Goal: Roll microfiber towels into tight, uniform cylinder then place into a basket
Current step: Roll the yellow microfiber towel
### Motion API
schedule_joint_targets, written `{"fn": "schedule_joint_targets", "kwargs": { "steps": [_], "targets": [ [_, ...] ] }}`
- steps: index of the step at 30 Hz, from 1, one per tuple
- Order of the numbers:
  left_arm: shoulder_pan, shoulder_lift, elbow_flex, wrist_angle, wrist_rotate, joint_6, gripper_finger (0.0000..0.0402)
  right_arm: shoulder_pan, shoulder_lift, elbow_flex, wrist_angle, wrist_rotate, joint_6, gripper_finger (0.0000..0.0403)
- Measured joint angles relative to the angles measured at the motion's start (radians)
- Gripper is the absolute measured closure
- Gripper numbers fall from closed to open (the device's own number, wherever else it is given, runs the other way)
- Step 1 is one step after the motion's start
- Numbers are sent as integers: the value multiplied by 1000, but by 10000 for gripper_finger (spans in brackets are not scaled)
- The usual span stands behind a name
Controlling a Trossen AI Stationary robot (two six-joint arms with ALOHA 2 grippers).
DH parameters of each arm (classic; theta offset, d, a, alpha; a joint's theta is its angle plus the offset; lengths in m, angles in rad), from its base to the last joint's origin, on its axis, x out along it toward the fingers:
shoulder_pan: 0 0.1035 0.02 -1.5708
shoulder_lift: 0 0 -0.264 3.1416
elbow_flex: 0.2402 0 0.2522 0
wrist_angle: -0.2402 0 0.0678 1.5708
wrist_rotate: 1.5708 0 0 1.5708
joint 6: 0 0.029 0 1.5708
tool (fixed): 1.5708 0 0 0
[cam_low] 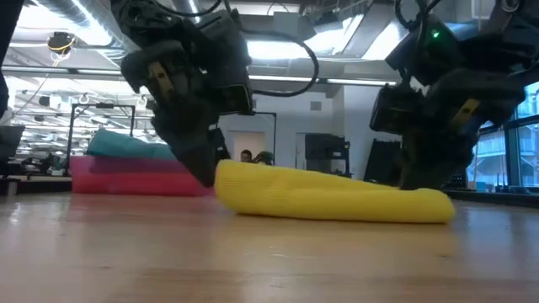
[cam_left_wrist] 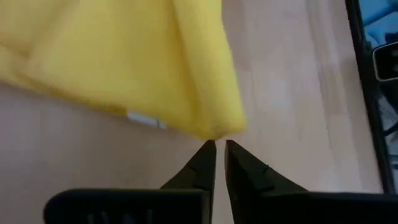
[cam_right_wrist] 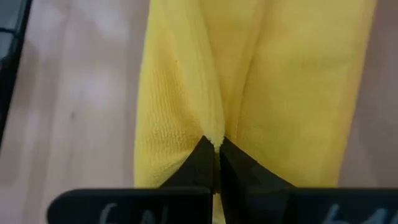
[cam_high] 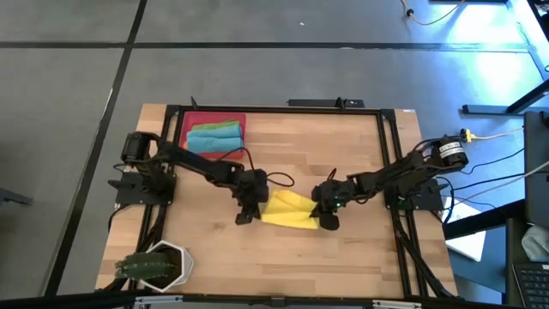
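While the right gripper [cam_right_wrist: 217, 148] is pinching a fold of the yellow towel [cam_high: 288, 209], the left gripper [cam_left_wrist: 219, 148] is sitting just off the towel's corner (fingers slightly parted, grasping nothing).

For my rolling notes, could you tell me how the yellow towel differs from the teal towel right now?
The yellow towel lies on the bare table between the left gripper and right gripper; the teal towel lies in the red basket. The right gripper pinches a fold of the yellow towel; nothing touches the teal towel. Both are soft, plain cloths.
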Motion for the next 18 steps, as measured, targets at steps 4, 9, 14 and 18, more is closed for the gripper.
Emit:
{"fn": "schedule_joint_targets", "kwargs": {
  "steps": [4,9,14,18],
  "targets": [
    [-44,0,20,-31,0,-44,398,16,-43,0,-33,-17,-1,393],
    [-97,0,49,-23,-30,-48,394,45,-106,1,-91,8,11,393],
    [-128,0,99,-17,-95,-57,397,75,-175,2,-162,68,48,393],
    [-143,0,134,-14,-118,-42,399,104,-248,3,-205,116,57,393]
  ]
}}
